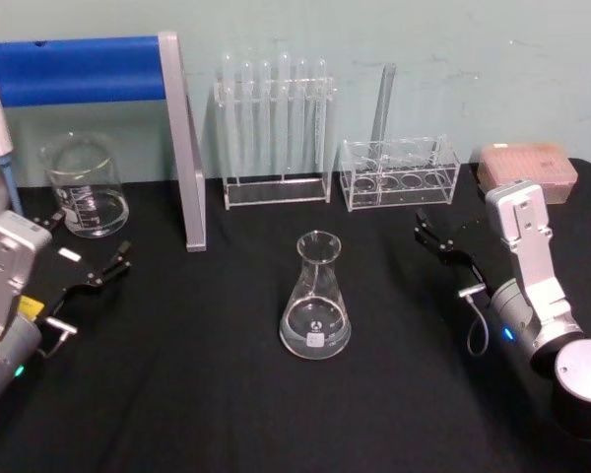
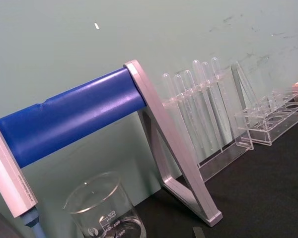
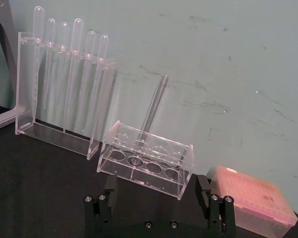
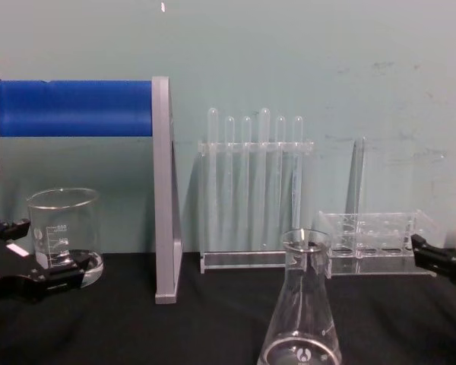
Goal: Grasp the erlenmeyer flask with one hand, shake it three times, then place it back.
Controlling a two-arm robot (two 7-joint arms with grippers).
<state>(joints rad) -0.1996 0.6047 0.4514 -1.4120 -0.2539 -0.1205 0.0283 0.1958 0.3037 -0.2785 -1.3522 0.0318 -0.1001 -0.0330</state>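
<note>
The erlenmeyer flask [image 1: 316, 296] stands upright on the black table, near its middle. It is clear glass with a small white logo low on its side, and it rises at the bottom edge of the chest view [image 4: 302, 312]. My left gripper [image 1: 87, 248] rests open at the left side of the table, well apart from the flask; in the chest view [image 4: 30, 257] it sits in front of a beaker. My right gripper [image 1: 433, 236] is open to the right of the flask and slightly farther back, with nothing between its fingers [image 3: 107, 191].
A graduated glass beaker [image 1: 84, 187] stands at the back left. A stand with a blue bar [image 1: 79, 69] has its grey leg [image 1: 184, 148] beside the beaker. At the back are a test tube rack [image 1: 276, 128], a low clear rack [image 1: 399, 172] and a pink tip box [image 1: 527, 168].
</note>
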